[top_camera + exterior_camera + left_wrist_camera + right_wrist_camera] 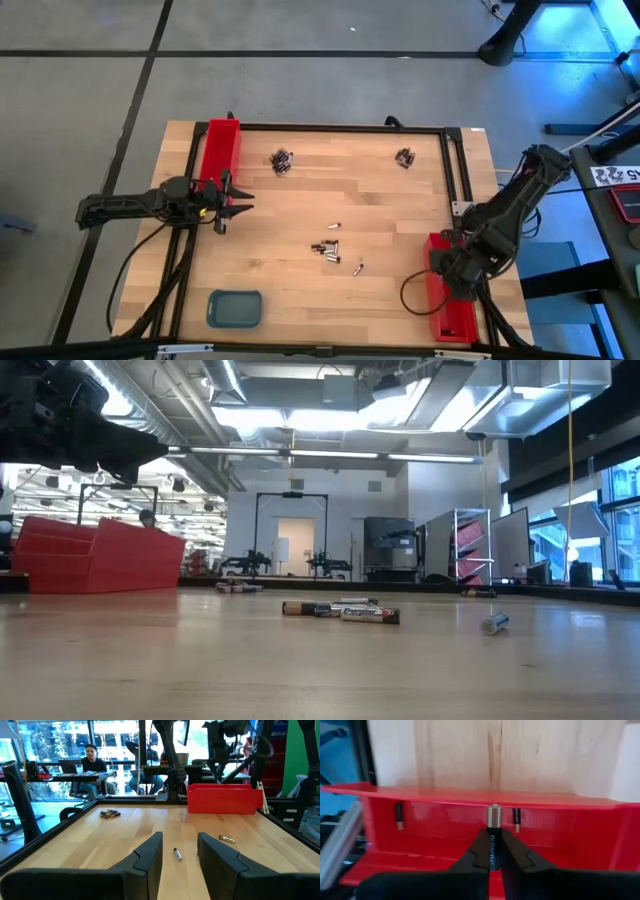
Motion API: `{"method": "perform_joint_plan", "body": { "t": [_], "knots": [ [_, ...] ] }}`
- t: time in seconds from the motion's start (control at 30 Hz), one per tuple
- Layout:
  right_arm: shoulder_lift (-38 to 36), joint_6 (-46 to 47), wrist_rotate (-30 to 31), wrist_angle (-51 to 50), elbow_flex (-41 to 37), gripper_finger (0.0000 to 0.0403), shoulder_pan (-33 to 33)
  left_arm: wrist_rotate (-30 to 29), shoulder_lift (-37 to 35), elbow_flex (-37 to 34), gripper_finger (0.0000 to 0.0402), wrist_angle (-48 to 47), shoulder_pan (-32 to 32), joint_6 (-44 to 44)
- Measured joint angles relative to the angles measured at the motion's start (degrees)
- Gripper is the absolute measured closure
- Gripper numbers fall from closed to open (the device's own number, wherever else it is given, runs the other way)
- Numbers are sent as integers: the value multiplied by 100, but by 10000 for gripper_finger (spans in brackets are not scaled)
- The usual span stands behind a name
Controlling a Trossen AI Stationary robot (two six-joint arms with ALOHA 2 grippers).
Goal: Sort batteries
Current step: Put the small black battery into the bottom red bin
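Note:
Loose batteries lie on the wooden table: a middle group [328, 248], strays [357, 267], and two far clusters [282, 160] [404, 157]. My left gripper [235, 205] is open and held well above the table beside the left red tray [220, 150]. In its wrist view, one battery [177, 853] lies on the wood ahead of its open fingers. My right gripper [452, 272] hovers over the right red tray [452, 310], shut on one battery [494, 832]. Two more batteries [399, 815] [516, 820] lie inside that tray. My right gripper [494, 852] pinches a dark battery between its two fingers by the cell's body [493, 845]. The battery lies along the fingers, and its silvery capped end [494, 812] sticks out past the fingertips. It is lifted clear above the inside of the red tray [445, 827].
A blue-grey rounded tray [234, 308] sits near the table's near-left corner. A dark frame rail [340, 128] runs around the tabletop. In the low view the left red tray [95, 555] stands at the left, with batteries [340, 610] [494, 623] lying mid-table. A person [91, 755] sits beyond the table.

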Motion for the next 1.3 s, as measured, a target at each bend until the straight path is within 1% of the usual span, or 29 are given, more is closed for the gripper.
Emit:
{"method": "perform_joint_plan", "body": {
  "t": [0.07,0.23,0.37,0.67,0.93,1.1,1.2,1.3],
  "knots": [
    [-1,22,4,197,-282,389,84,0,0,1,288,0,1,0],
    [-2,237,199,229,-830,388,84,0,1,1,288,0,1,0],
    [-2,143,392,520,-1109,388,84,0,0,0,288,0,1,1],
    [-2,94,517,851,-1718,387,84,0,2,0,288,0,0,1],
    [0,95,613,1334,-2058,386,82,0,0,2,288,0,1,1],
    [-2,95,662,1352,-2139,386,82,0,0,0,288,0,2,1],
    [-2,89,668,1351,-2141,378,80,0,0,1,288,0,1,0],
    [-2,97,682,1355,-2141,362,80,0,0,2,288,0,0,1]
  ]
}}
